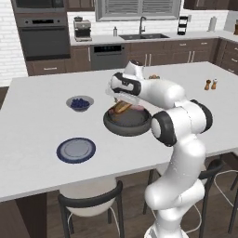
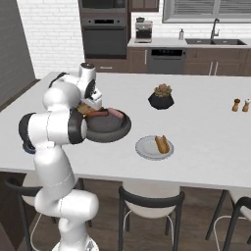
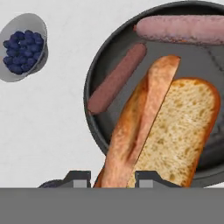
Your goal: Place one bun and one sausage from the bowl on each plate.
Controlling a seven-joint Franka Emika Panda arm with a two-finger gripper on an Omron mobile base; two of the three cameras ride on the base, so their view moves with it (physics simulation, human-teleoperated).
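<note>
The wide dark-grey bowl [image 1: 132, 126] [image 2: 110, 133] [image 3: 109, 52] sits mid-counter. In the hand view it holds a dark sausage [image 3: 116, 78] and a pinker sausage [image 3: 179, 28]. My gripper [image 3: 114, 179] [image 1: 119, 101] is above the bowl and is shut on a long split bun [image 3: 140, 127] [image 1: 122, 108]. The blue-rimmed plate [image 1: 76, 150] at the front left is bare. Right of the bowl, the light grey plate [image 2: 145, 149] carries another bun [image 2: 162, 143].
A small grey bowl of blue berries [image 1: 80, 103] [image 3: 22, 46] stands left of the big bowl. A black plant pot [image 2: 161, 97] and salt and pepper shakers [image 2: 241, 105] stand farther right. Dark chairs [image 1: 90, 202] line the counter's near edge.
</note>
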